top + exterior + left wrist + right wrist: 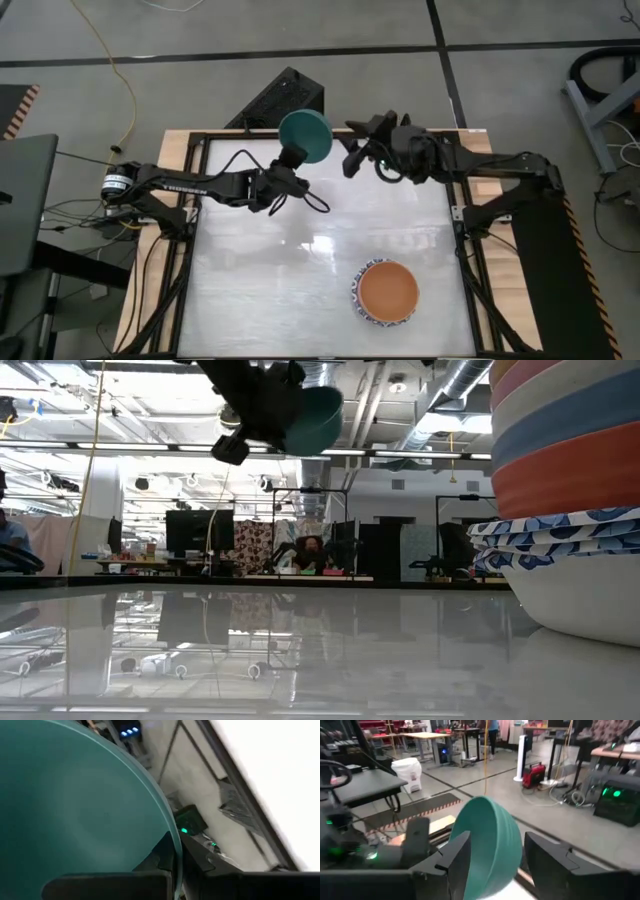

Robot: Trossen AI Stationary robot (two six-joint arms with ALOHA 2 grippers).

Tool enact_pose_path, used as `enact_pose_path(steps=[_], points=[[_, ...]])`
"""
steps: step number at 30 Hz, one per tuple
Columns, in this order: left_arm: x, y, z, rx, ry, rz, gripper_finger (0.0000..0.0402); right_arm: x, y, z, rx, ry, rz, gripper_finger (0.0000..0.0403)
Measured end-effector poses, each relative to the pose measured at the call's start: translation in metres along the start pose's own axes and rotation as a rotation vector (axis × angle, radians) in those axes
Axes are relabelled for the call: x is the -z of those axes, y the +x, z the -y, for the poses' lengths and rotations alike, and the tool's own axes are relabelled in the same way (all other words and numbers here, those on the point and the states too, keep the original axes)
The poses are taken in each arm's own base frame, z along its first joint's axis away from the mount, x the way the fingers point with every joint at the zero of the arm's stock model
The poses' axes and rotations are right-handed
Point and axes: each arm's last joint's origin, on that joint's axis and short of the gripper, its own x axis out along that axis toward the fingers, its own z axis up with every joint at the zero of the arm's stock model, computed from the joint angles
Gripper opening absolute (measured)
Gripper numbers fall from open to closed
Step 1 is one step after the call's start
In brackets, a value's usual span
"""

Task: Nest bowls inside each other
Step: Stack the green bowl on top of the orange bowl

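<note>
Left gripper (291, 160) is clenching teal bowl (305, 136) by its rim, aloft | right gripper (352, 148) is gaping just beside it | risk: bowl slipping during handover, dropping short of the stack (385, 291).

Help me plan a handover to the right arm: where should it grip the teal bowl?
On the free rim opposite the left gripper. The teal bowl hangs tilted on edge, pinched at one rim. The open right gripper already faces it, fingers either side, so coming straight on looks simplest.
</note>
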Motion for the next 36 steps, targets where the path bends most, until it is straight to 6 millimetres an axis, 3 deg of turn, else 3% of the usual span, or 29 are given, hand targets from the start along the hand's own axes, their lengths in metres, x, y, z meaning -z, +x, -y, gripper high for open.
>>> enact_pose_path(steps=[8, 17, 23, 28, 33, 36], points=[[0.0, 0.0, -0.011, -0.071, 0.031, 0.012, 0.0, -0.009, 0.022, -0.011, 0.019, -0.088, -0.036, 0.0205], [0.0, -0.001, -0.013, -0.08, 0.002, -0.007, 0.0, 0.007, 0.044, -0.019, 0.119, -0.16, -0.122, 0.0205], [-0.002, -0.003, -0.013, -0.081, 0.009, -0.008, 0.0, 0.013, 0.046, -0.016, 0.14, -0.179, -0.176, 0.0197], [-0.007, -0.008, -0.012, -0.088, 0.018, 0.052, 0.0, 0.02, 0.047, -0.006, 0.174, -0.136, -0.253, 0.0138], [-0.012, -0.014, -0.012, -0.094, -0.003, 0.147, 0.0002, 0.024, 0.047, -0.002, 0.194, -0.101, -0.29, 0.0029], [-0.016, -0.016, -0.012, -0.092, -0.058, 0.239, 0.0012, 0.027, 0.046, -0.001, 0.203, -0.093, -0.313, 0.0015]])
